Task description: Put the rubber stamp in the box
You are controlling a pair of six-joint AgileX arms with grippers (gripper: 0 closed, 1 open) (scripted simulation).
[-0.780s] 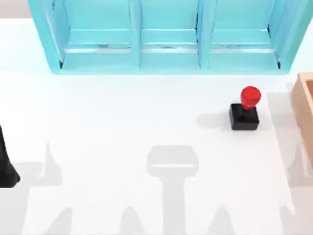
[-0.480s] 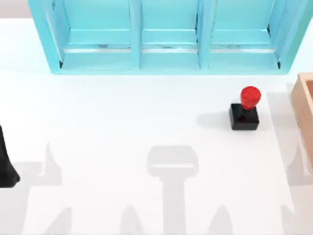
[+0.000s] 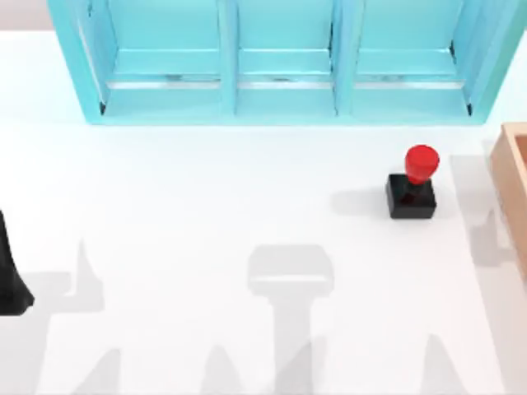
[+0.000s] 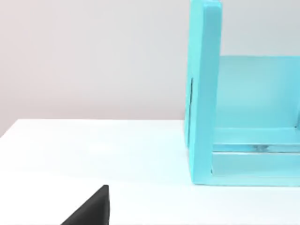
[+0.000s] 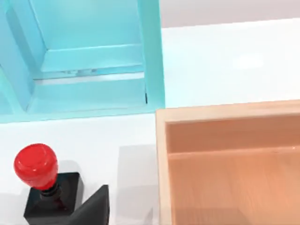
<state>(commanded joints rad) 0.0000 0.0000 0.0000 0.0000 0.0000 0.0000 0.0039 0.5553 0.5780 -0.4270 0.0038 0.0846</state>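
Observation:
The rubber stamp [image 3: 411, 187] stands upright on the white table at the right, a black square block with a red knob. In the right wrist view the stamp [image 5: 41, 183] is close by, with a black part of my right gripper [image 5: 93, 209] just beside its base. The box [image 3: 515, 186], tan wood, lies at the table's right edge, a short gap to the right of the stamp. Its open inside [image 5: 234, 178] holds nothing. My left gripper [image 3: 10, 278] is parked at the far left edge.
A big light-blue shelf unit [image 3: 280, 62] spans the back of the table, behind the stamp and the box. Its end wall [image 4: 205, 93] stands ahead of the left wrist camera. Bare white table [image 3: 206, 197] lies between the left arm and the stamp.
The shadows on the right side of the table have shifted. The stamp, the box and the left arm have stayed where they were.

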